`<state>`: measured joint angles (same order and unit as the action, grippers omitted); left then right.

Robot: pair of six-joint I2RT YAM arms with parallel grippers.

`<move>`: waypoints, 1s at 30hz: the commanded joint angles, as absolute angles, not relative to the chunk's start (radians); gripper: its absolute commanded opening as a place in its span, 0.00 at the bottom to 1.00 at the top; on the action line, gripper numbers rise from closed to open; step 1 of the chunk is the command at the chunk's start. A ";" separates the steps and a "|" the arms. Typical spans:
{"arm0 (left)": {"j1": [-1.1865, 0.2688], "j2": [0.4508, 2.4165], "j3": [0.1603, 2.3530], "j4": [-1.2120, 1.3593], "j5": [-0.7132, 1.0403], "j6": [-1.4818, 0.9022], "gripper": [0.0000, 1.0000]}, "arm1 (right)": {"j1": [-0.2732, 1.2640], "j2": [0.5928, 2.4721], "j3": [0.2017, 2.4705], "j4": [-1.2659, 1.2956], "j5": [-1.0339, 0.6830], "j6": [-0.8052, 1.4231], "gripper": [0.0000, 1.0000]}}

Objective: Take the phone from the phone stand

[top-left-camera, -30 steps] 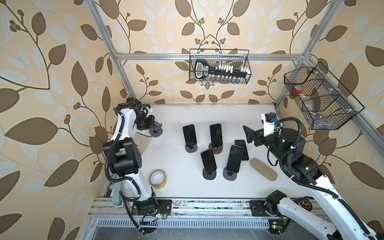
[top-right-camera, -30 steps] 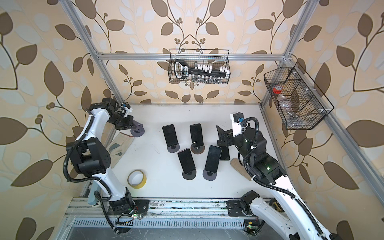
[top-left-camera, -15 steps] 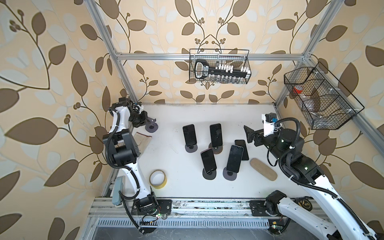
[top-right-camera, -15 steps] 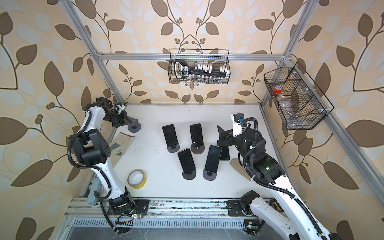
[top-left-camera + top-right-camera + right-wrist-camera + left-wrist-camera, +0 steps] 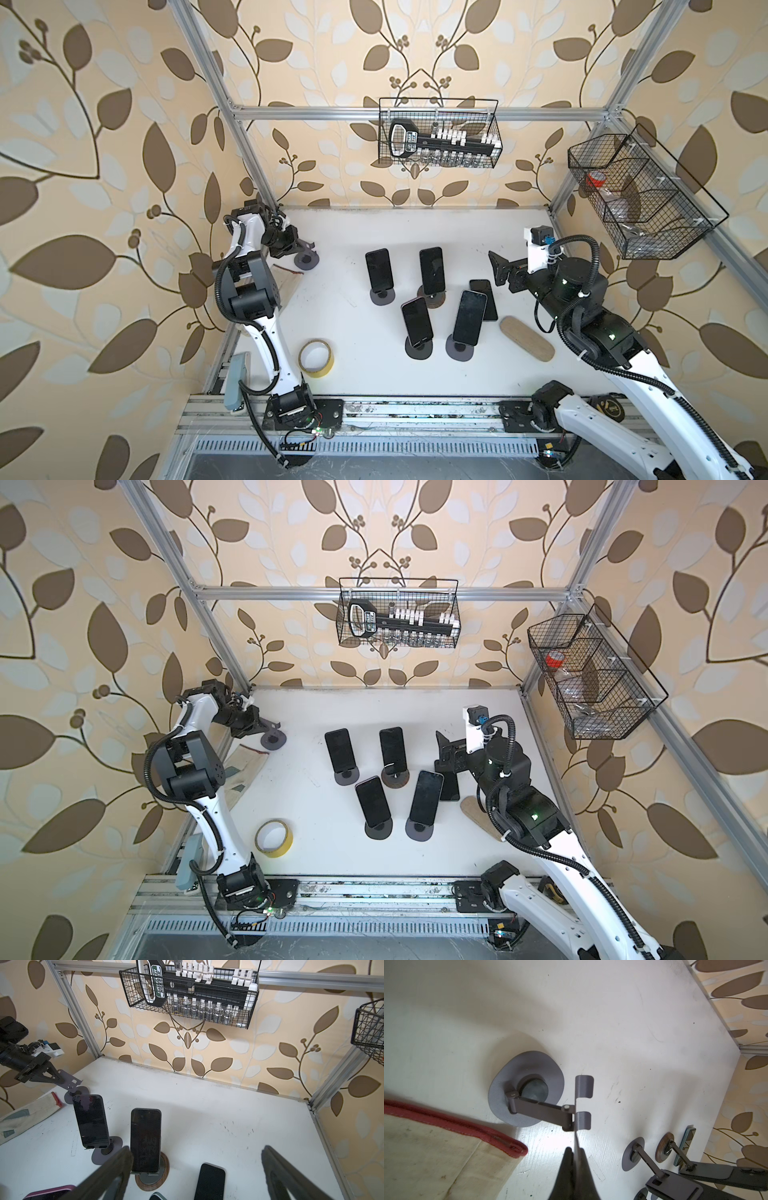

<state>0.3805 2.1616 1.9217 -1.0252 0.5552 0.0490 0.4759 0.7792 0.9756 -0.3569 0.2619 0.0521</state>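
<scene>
Four slick, rigid phones leaned on stands, likely best pinched across their side edges by the wide-open right jaws, while the left jaws gripped an empty stand.

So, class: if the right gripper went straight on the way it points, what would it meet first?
Probably bare table: the right gripper stands open, pointing past the upright phone on the wooden-based stand. Depth is unclear.

Your left gripper carried the empty stand out and back.
It went toward ten o'clock, then returned toward four o'clock, ending near its start.
</scene>
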 commanded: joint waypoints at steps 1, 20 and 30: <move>0.385 2.162 1.960 -1.025 0.537 0.045 0.00 | 0.480 0.774 0.964 -0.369 0.276 0.049 0.98; 0.390 2.217 2.039 -1.078 0.532 0.075 0.33 | 0.479 0.761 0.972 -0.381 0.282 0.045 0.98; 0.411 2.100 1.975 -1.086 0.504 0.058 0.49 | 0.480 0.777 0.963 -0.380 0.256 0.065 0.98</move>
